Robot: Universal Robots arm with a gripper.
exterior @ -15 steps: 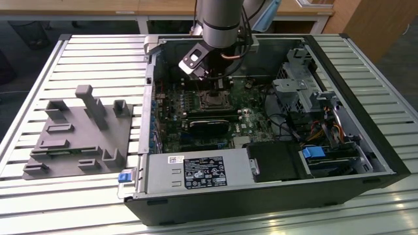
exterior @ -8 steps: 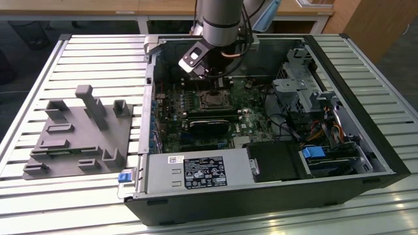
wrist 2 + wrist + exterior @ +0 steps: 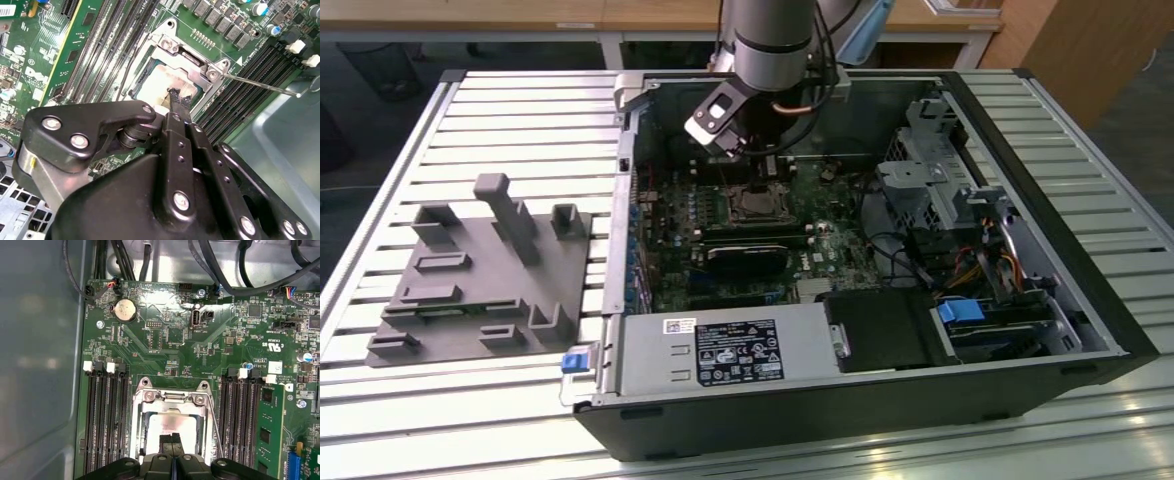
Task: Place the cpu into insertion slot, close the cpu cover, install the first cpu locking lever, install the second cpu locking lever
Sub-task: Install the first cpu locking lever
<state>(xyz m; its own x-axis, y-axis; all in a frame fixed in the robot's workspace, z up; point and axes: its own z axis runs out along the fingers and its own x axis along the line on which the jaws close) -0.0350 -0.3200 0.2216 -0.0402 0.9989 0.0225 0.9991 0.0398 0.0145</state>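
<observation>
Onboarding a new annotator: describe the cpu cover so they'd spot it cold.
In the open computer case, find the green motherboard. Between its two banks of long black memory slots lies the cpu cover: a square silvery metal frame whose window shows the pale cpu, unlike the black slots beside it.

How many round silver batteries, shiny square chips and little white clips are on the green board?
In the first wrist view:
round silver battery: 1
cpu: 1
white clips: 4
Total: 6
</observation>
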